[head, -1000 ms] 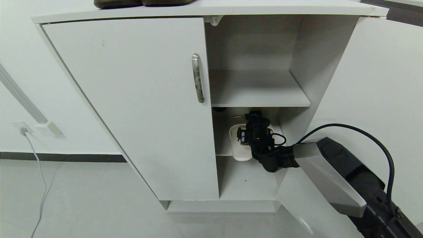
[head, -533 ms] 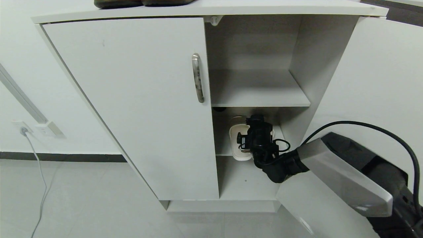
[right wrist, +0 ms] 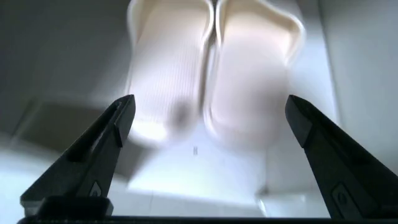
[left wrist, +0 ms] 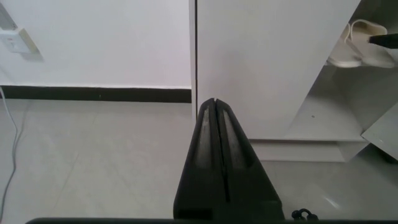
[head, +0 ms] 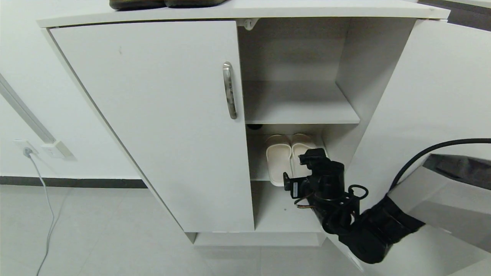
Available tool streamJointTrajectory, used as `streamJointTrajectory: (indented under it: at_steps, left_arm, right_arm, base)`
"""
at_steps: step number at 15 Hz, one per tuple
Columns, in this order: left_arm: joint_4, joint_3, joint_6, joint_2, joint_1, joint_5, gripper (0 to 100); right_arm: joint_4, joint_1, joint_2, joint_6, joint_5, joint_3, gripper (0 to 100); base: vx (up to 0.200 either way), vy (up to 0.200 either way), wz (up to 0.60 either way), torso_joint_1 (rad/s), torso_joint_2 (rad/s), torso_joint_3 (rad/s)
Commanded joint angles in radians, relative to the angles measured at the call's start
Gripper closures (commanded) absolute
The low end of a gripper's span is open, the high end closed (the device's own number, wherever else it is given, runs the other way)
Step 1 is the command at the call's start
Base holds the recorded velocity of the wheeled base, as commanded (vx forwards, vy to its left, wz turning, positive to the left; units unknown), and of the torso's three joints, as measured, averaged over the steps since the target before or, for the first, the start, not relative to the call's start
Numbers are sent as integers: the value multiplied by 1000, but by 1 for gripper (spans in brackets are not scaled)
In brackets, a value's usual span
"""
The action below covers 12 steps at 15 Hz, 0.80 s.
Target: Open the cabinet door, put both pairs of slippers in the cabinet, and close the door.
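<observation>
Right pincer backs away, jaws wide open, empty | cream foam slipper pair lies just ahead on middle shelf | step: first pair stowed | next: fetch dark pair above pincer

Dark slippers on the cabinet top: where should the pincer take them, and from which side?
Probably pinch the dark slippers together across their near ends: they lie side by side at the front edge of the cabinet top. Come from the front, just above it.

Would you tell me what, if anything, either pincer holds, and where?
Nothing: the right pincer is open before the white slippers; the left pincer is shut, empty.
</observation>
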Motion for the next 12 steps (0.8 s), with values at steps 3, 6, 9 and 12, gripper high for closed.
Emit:
streamJointTrajectory:
  at_steps: [3, 6, 9, 12]
  left_arm:
    - [0, 0, 0, 1, 0, -1, 100]
    - [0, 0, 0, 1, 0, -3, 100]
    - [0, 0, 0, 1, 0, -3, 100]
    - [0, 0, 0, 1, 0, -1, 100]
  right_arm:
    - [-38, 55, -159, 22, 2, 134, 0]
    - [-38, 63, -161, 24, 2, 140, 0]
    - [-40, 67, -161, 24, 1, 146, 0]
    - [-41, 70, -161, 22, 1, 161, 0]
  base:
    - [-67, 0, 0, 1, -1, 2]
    - [-200, 0, 0, 4, 2, 9]
    - [-133, 0, 0, 0, 2, 0]
    - [0, 0, 0, 0, 0, 0]
